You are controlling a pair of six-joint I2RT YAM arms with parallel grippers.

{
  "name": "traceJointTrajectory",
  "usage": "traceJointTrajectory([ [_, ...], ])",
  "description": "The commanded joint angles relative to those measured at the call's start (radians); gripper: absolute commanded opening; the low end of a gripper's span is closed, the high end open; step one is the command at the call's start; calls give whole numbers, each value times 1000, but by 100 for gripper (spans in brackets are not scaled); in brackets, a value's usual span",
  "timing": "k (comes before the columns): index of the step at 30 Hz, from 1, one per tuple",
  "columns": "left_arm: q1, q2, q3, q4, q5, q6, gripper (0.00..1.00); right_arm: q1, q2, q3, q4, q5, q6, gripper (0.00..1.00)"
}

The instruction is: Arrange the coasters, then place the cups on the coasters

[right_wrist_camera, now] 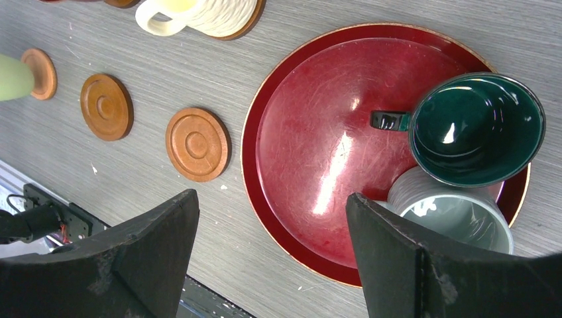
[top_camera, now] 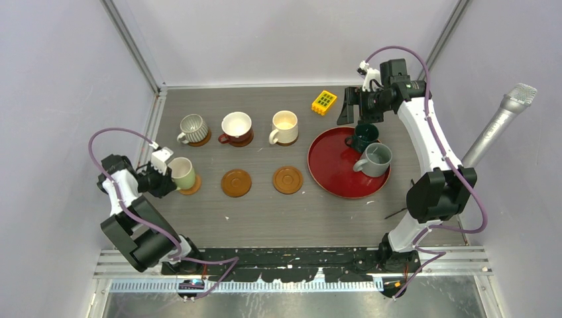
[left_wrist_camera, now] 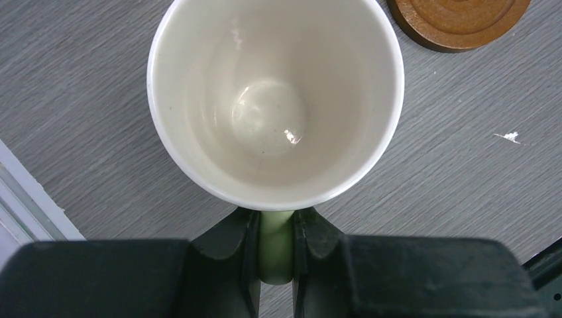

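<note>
Green cup handle in left end effector

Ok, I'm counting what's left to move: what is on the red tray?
On the red tray stand two upright cups, the dark teal cup and the plain grey cup, at its right side. The rest is bare. What lies beneath the cups is covered.

The grey wood-grain table carries brown coasters in two rows left of centre, a red tray at right, and a yellow block upper centre.
</note>
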Motion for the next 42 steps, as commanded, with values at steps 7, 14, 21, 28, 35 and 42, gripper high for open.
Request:
traceJointTrajectory([
  [7, 8, 16, 0, 33, 56, 5, 4, -1, -53, -4, 9, 11, -18, 86],
  [14, 7, 23, -18, 54, 49, 0, 12, -1, -50, -3, 9, 10, -19, 86],
  [21, 7, 25, -42, 75, 20, 0, 28, -1, -50, -4, 8, 9, -19, 86],
  [28, 7, 16, -57, 110, 13, -25, 25, 0, -48, -4, 8, 8, -20, 86],
  [35, 8, 16, -62, 141, 20, -67, 18, 0, -49, -2, 8, 8, -19, 86],
  [42, 8, 4, -67, 138, 12, -55, 24, 0, -52, -4, 8, 4, -19, 86],
])
